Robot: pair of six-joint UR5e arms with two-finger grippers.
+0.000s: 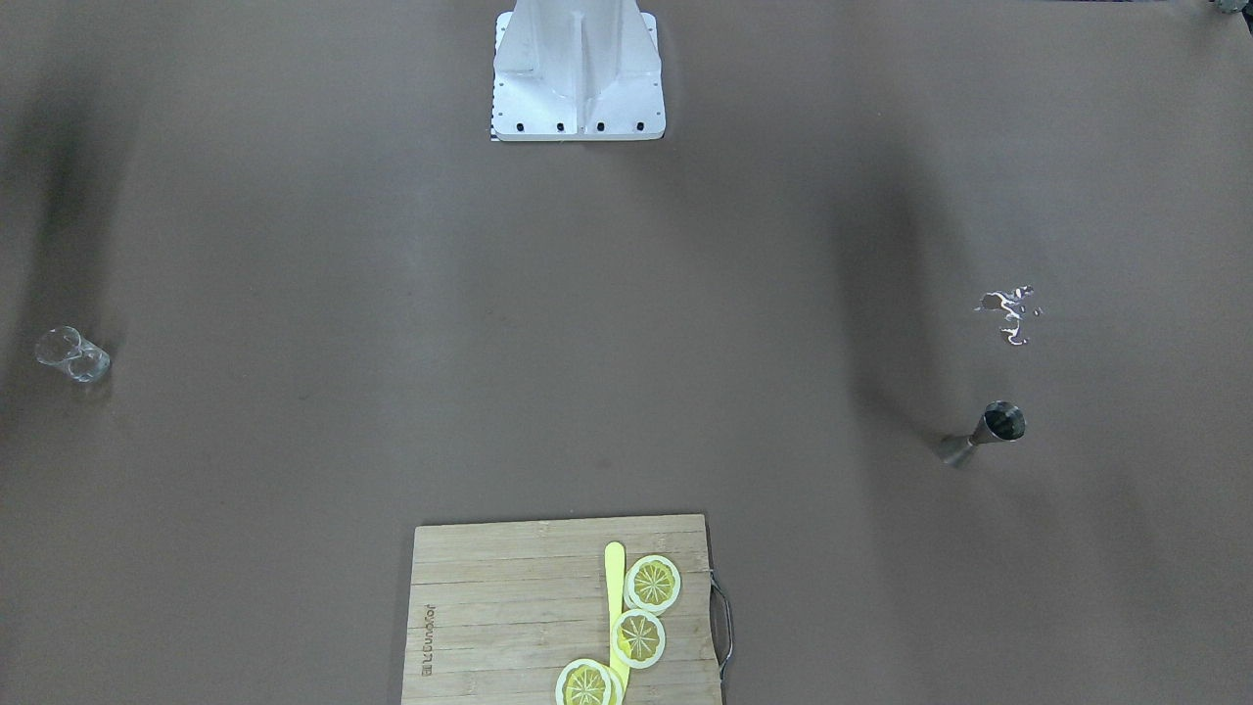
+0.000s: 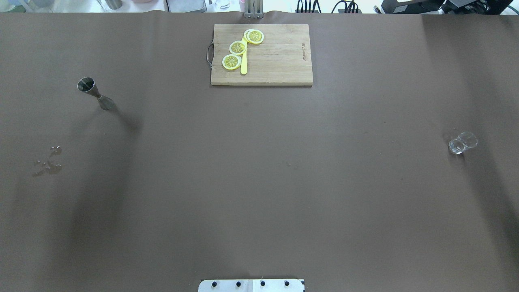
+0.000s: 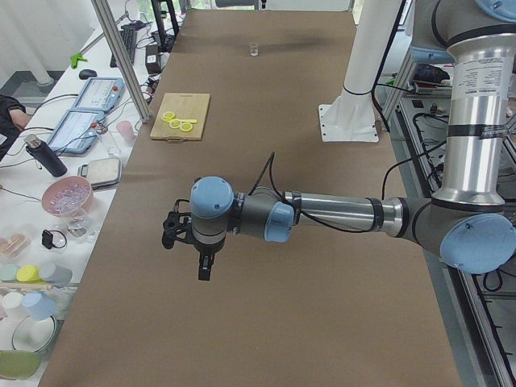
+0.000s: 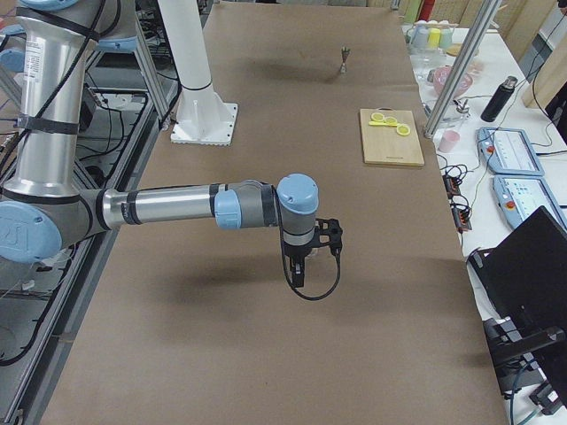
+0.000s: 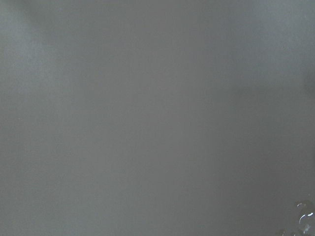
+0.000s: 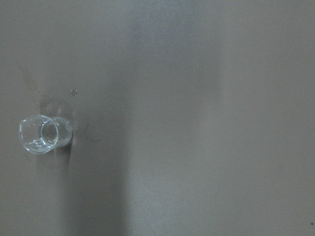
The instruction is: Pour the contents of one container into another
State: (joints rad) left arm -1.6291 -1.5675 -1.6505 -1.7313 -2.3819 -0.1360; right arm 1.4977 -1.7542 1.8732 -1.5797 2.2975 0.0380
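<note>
Left gripper [image 3: 205, 270]: hangs over the table [image 2: 259, 182], pointing down; open or closed, cannot tell.
Right gripper [image 4: 296, 273]: likewise over the table, pointing down; cannot tell.
Jigger [image 2: 92, 91]: upright, far left.
Glass [image 2: 462, 142]: upright, at the right.
Spill [image 2: 48, 163]: wet patch, left, nearer than the jigger.
Board [image 2: 284, 61]: far centre, bearing lemon slices [image 2: 237, 48].

The left arm [image 3: 339, 214] and right arm [image 4: 168, 208] are made of silver tubes with light-blue joint caps. Dark screws [image 1: 560, 126] are set in the white base [image 1: 578, 78].
</note>
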